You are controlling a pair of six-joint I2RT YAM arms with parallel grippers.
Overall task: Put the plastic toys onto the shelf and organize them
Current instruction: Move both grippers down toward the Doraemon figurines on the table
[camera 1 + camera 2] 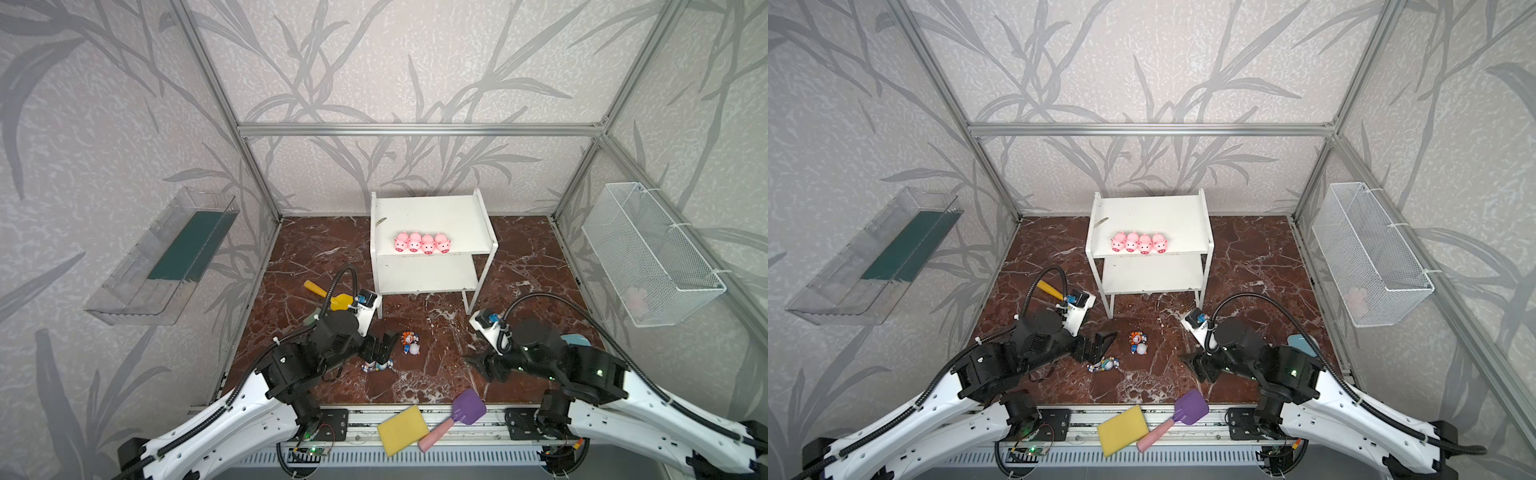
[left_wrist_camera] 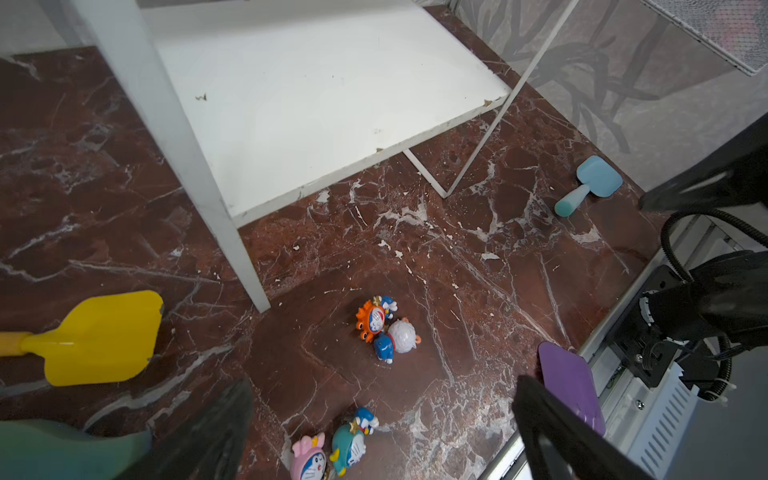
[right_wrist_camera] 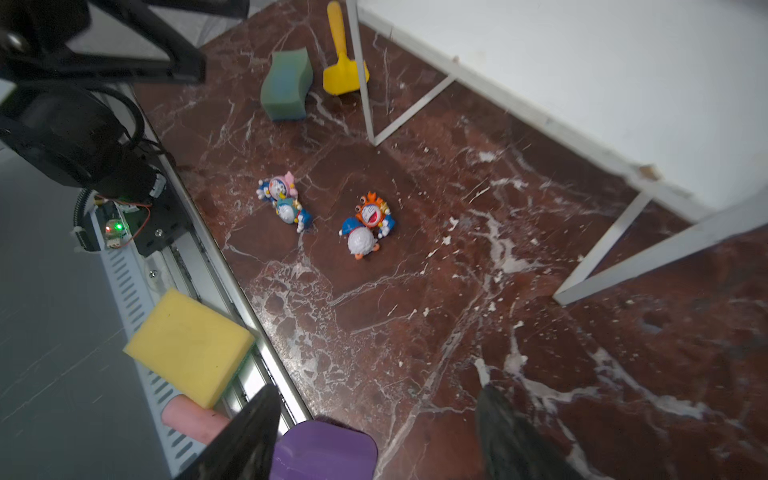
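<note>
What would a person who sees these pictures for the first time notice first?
Four glossy pink toy pigs stand in a row near the front edge of the top board of the white two-tier shelf. On the dark red marble floor in front of it, four small multicoloured cartoon figurines lie in two pairs. A yellow rectangular sponge and a purple plastic toy shovel rest on the near metal rail.

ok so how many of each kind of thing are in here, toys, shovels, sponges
glossy pink plastic pigs on the white two-tier shelf: 4
small multicoloured cartoon figurines: 4
plastic toy shovels: 3 (yellow, blue, purple)
foam sponges: 2 (yellow, green)
total: 13
</note>
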